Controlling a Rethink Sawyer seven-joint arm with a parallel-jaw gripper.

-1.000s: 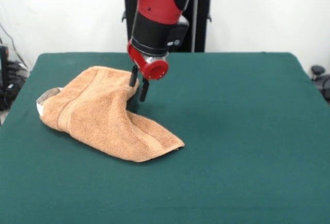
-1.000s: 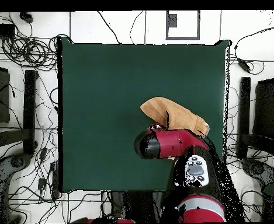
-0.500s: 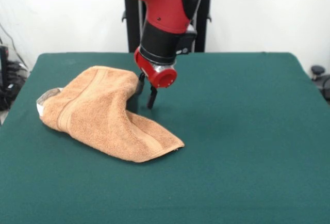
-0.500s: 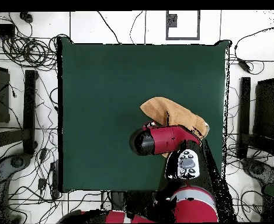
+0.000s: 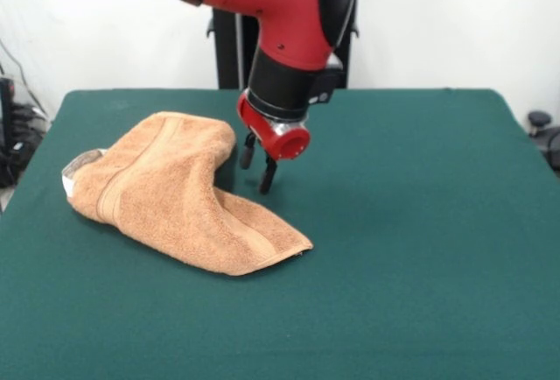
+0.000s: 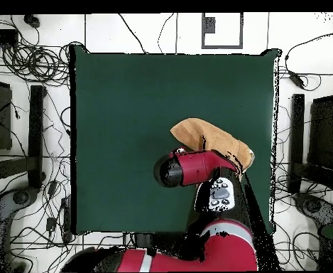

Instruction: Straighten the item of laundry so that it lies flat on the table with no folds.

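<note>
My gripper (image 5: 258,163) released, empty, at towel's (image 5: 171,194) 3 o'clock; overhead view hides fingers under arm (image 6: 197,166).

No text, label or number can be read

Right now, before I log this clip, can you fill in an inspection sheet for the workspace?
Surface: large dark green felt-covered table, bare apart from the towel.
Job's things: small orange-tan terry-cloth towel, still folded and bunched, not flat.
Clutter: nothing seen on the table.
Grippers: red and black arm's gripper beside the towel's right edge, jaws apart, holding nothing.
Cables: many loose cables on the floor around the table.
Surroundings: white floor, black stands at the sides.
</note>
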